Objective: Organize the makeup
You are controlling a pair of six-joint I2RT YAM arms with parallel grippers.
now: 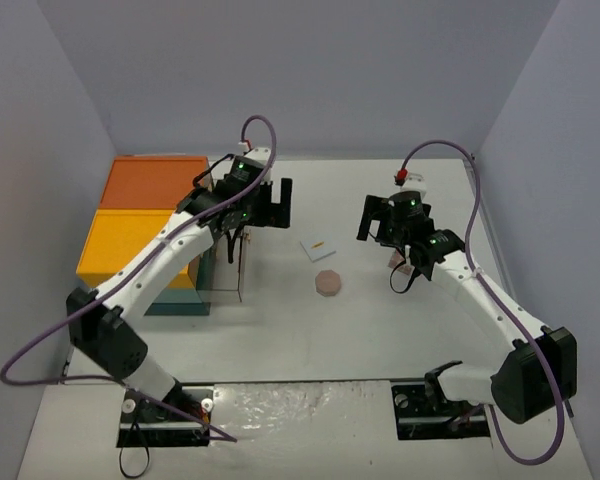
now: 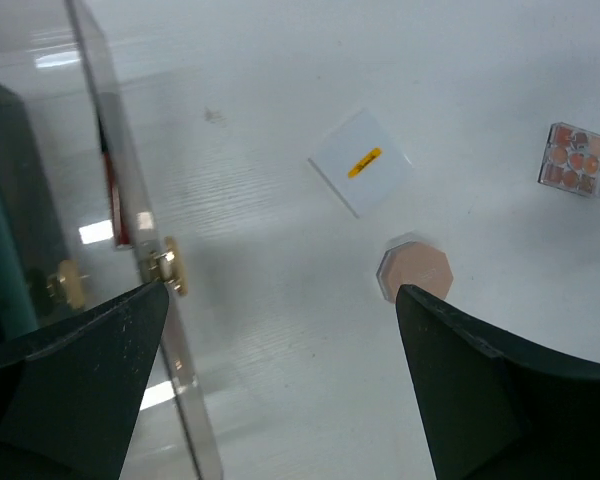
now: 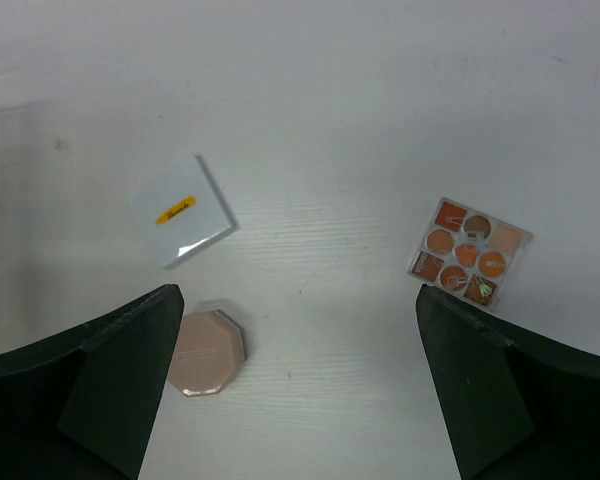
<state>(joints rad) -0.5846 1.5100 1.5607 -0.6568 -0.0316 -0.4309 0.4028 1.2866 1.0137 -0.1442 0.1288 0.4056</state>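
Observation:
The makeup on the table is a white card (image 1: pixel 317 248) (image 2: pixel 360 163) (image 3: pixel 180 212), a pink octagonal compact (image 1: pixel 328 283) (image 2: pixel 415 270) (image 3: pixel 208 352) and a pinkish palette (image 2: pixel 577 158) (image 3: pixel 470 252). A red pencil (image 2: pixel 110 190) stands behind the clear case's wall. My left gripper (image 1: pixel 278 204) (image 2: pixel 280 380) hangs open beside the clear case, left of the card. My right gripper (image 1: pixel 372 218) (image 3: pixel 295 390) hangs open over bare table between compact and palette. Neither holds anything.
A teal box with yellow (image 1: pixel 140 248) and orange (image 1: pixel 155 182) tops stands at the left. A clear acrylic case (image 1: pixel 225 275) with a gold knob (image 2: pixel 167 268) adjoins it. Grey walls close in the left, back and right sides.

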